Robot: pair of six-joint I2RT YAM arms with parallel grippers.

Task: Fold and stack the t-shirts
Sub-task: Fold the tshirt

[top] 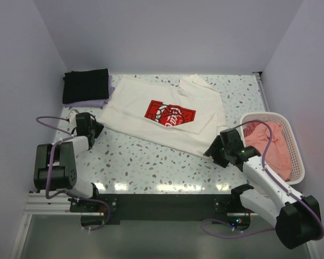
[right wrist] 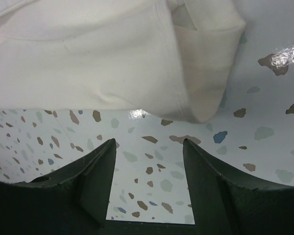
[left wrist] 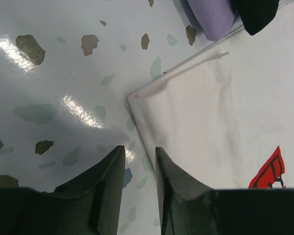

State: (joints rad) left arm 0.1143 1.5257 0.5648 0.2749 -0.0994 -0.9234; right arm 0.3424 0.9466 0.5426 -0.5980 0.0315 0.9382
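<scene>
Cream-white t-shirt (top: 151, 127) lies spread across the surface (top: 146, 164), nearer the far edge. A basket (top: 298, 162) at the right edge holds the salmon-pink tee (top: 270, 145). In the far-left corner, the black tee (top: 85, 85) lies folded on the lavender tee (top: 90, 103). The right pincer (right wrist: 149, 144) is spread wide and empty just beside the shirt's hem. The left pincer (left wrist: 137, 152) is narrowly parted at the shirt's corner.

The speckled terrazzo table (top: 151, 162) carries a cream-white t-shirt (top: 135, 116) spread flat mid-table, a folded lavender t-shirt (top: 92, 103) at its far left, and a white slatted basket (top: 259, 114) at its right edge.

The cream tee (top: 129, 116) has a red print (top: 170, 113); black tee (top: 85, 85), lavender tee (top: 92, 103) and pink tee (top: 281, 150) are plain.
</scene>
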